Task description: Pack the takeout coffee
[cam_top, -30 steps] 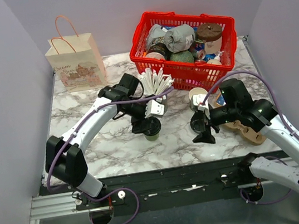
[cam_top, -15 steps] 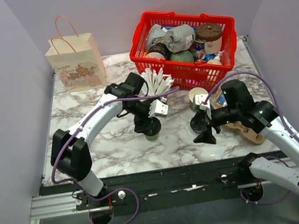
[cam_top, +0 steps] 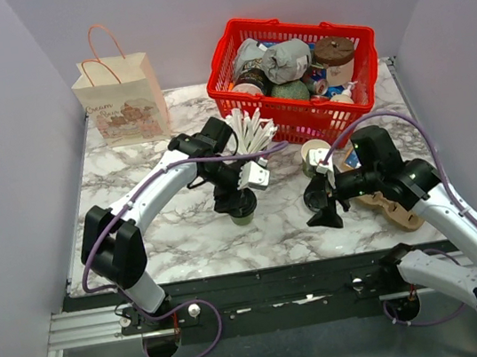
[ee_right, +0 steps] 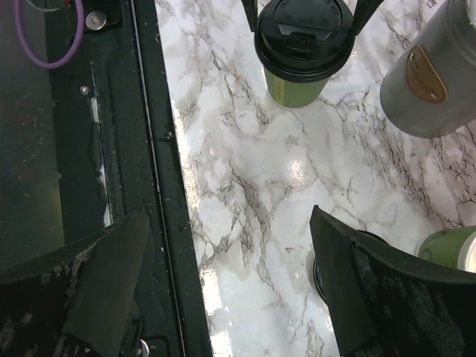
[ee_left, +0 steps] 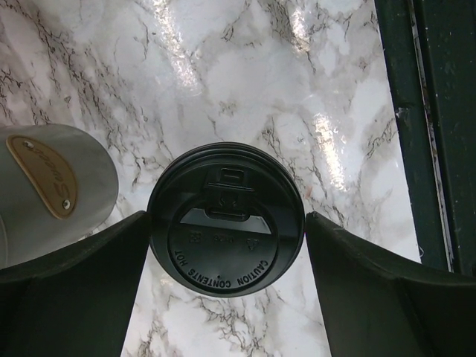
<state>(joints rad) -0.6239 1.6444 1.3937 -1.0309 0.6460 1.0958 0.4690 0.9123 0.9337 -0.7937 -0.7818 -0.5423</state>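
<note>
Top cam first. Can see the takeout coffee [cam_top: 244, 217] standing upright on the marble table [cam_top: 175, 237], roughly mid-table, a little in front of the red basket [cam_top: 301, 117]. Got the left gripper [cam_top: 240, 201] right down over it, hiding most of its top. Spotted a bunch of white sticks [cam_top: 250, 132] fanned out just behind that wrist, plus a paper bag [cam_top: 123, 106] standing in the far left corner, well apart from everything. Over on the right, found the right gripper [cam_top: 321, 205] pointing down at bare marble, jaws spread wide, holding nothing, just in front of a lidless green cup [cam_top: 315, 153]. Also noticed some tan wooden thing [cam_top: 388, 206] under the right arm; can't make out what.

Left wrist cam next. Looking straight down on the black lid [ee_left: 225, 219] here, raised lettering and sip hole and all. Got one of the fingers [ee_left: 74, 297] on each side of it, spread wide, tips right at the rim. Honestly can't tell whether touching or a hair off. Found a grey cup [ee_left: 52, 190] with a tan label just beside the coffee, at the left of the frame.

Right wrist cam last. Wide-open jaws again, with nothing between them but marble and the dark table edge [ee_right: 160, 149]. Can see the coffee at the top of the frame, green side and black lid both showing, flanked by the left gripper's two fingertips. Same grey cup off to its right, and a sliver of the lidless green cup down in the bottom right corner, next to the right-hand finger.
</note>
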